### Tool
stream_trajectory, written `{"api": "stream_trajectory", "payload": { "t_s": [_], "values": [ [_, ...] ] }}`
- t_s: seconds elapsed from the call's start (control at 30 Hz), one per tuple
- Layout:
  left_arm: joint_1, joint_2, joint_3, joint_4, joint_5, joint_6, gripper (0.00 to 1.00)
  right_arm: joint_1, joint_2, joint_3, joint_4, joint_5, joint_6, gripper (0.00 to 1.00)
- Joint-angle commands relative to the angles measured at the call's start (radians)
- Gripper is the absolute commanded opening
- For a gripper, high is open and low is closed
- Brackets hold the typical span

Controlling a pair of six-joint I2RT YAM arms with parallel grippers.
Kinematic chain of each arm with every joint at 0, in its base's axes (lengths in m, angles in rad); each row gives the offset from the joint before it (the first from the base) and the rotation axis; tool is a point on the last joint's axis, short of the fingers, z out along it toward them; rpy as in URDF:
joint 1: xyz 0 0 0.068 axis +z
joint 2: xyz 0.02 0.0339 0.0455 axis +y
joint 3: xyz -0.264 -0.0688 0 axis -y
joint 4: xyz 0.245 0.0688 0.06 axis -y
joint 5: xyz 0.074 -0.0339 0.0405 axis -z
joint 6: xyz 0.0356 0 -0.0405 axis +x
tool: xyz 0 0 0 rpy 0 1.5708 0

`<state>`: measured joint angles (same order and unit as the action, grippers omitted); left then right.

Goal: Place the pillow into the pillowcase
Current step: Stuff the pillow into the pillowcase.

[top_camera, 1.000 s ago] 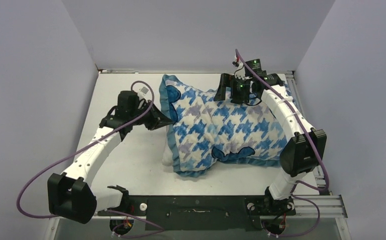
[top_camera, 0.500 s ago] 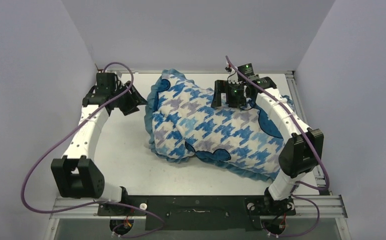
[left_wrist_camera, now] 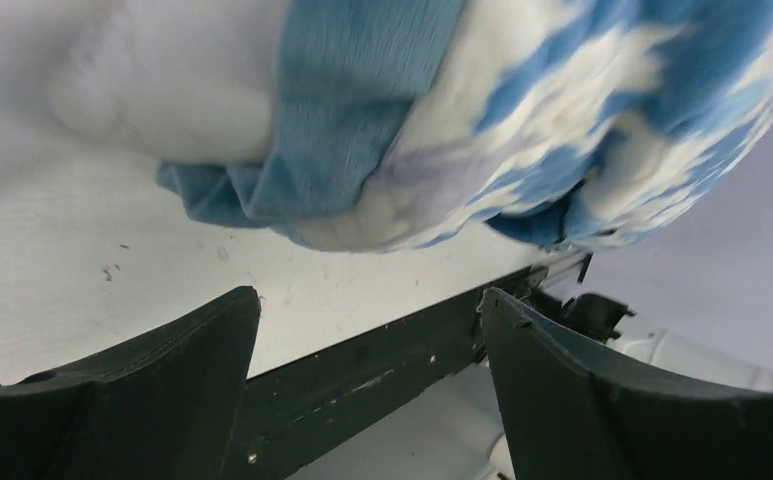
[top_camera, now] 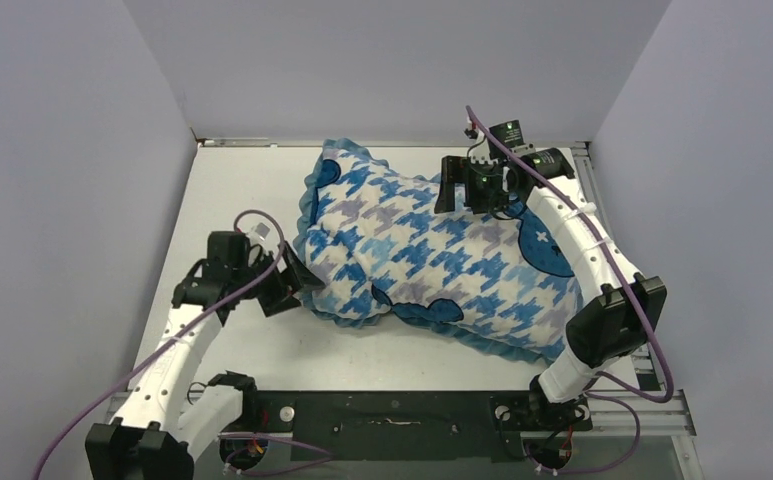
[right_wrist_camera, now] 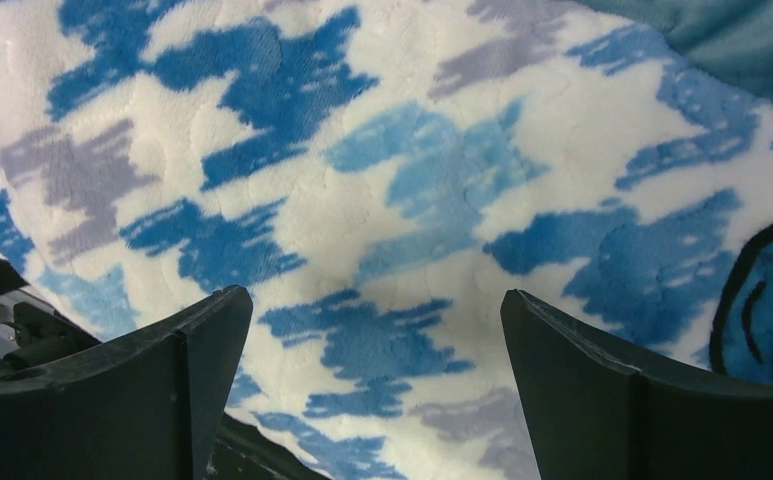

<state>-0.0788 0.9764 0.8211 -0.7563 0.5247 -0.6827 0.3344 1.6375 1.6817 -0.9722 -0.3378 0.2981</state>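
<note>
Table [top_camera: 227, 190]: bare along the left side and far-left corner.
Pillowcase [top_camera: 432, 260]: stuffed, diagonal mid-table, ruffle facing left.
Pillow [left_wrist_camera: 162, 80]: inside, white corner past ruffle (left wrist view).
Right gripper [top_camera: 474, 188]: spread, empty, above houndstooth.
Left gripper [top_camera: 284, 287]: spread, empty, beside ruffle; earlier farther back.

Pillowcase [top_camera: 432, 255]: blue-white-lavender houndstooth, solid blue patches, blue ruffled edge. Pillow [left_wrist_camera: 162, 90] ahead of black left end effector [left_wrist_camera: 367, 295]: plain white. Counter [top_camera: 232, 190]: white.
</note>
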Motion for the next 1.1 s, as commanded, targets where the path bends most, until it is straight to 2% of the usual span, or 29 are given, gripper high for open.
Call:
{"api": "stream_trajectory", "payload": {
  "t_s": [0.0,0.13,0.2,0.3,0.37,0.43,0.47,0.5,0.6,0.7,0.77,0.83,0.97,1.07],
  "values": [
    [-0.145,-0.105,-0.199,0.322,-0.047,-0.154,0.79,-0.012,-0.069,-0.019,-0.022,-0.035,0.020,0.93],
    [-0.182,-0.040,-0.251,0.382,-0.222,-0.090,0.85,-0.019,-0.065,-0.093,0.033,-0.065,0.027,0.93],
    [-0.181,0.037,-0.263,0.454,-0.242,-0.072,0.85,-0.023,-0.052,-0.126,0.064,-0.067,0.023,0.93],
    [-0.192,0.137,-0.260,0.572,-0.281,-0.061,0.75,-0.033,-0.027,-0.158,0.109,-0.064,0.016,0.93],
    [-0.185,0.159,-0.267,0.661,-0.333,-0.069,0.60,-0.042,-0.003,-0.164,0.140,-0.043,0.009,0.93],
    [-0.182,0.155,-0.264,0.729,-0.368,-0.052,0.31,-0.048,0.021,-0.160,0.161,0.005,0.000,0.93],
    [-0.180,0.143,-0.253,0.734,-0.380,-0.041,0.09,-0.054,0.033,-0.161,0.177,0.022,0.000,0.92],
    [-0.179,0.127,-0.231,0.705,-0.397,-0.035,0.00,-0.059,0.046,-0.163,0.199,0.037,0.000,0.92],
    [-0.175,0.069,-0.128,0.490,-0.466,0.008,0.00,-0.069,0.100,-0.146,0.233,0.077,-0.011,0.91],
    [-0.167,0.020,0.010,0.160,-0.629,0.008,0.00,-0.071,0.163,-0.126,0.263,0.118,-0.034,0.90],
    [-0.140,-0.004,0.061,0.024,-0.686,0.013,0.00,-0.074,0.218,-0.087,0.265,0.135,-0.048,0.90],
    [-0.086,-0.022,0.081,-0.047,-0.690,0.035,0.00,-0.074,0.252,-0.050,0.266,0.142,-0.059,0.90],
    [0.070,-0.013,0.089,-0.080,-0.652,0.083,0.00,-0.073,0.284,-0.007,0.283,0.161,-0.080,0.90],
    [0.145,0.048,0.115,-0.085,-0.709,0.096,0.00,-0.073,0.297,0.002,0.289,0.166,-0.095,0.91]
  ]
}}
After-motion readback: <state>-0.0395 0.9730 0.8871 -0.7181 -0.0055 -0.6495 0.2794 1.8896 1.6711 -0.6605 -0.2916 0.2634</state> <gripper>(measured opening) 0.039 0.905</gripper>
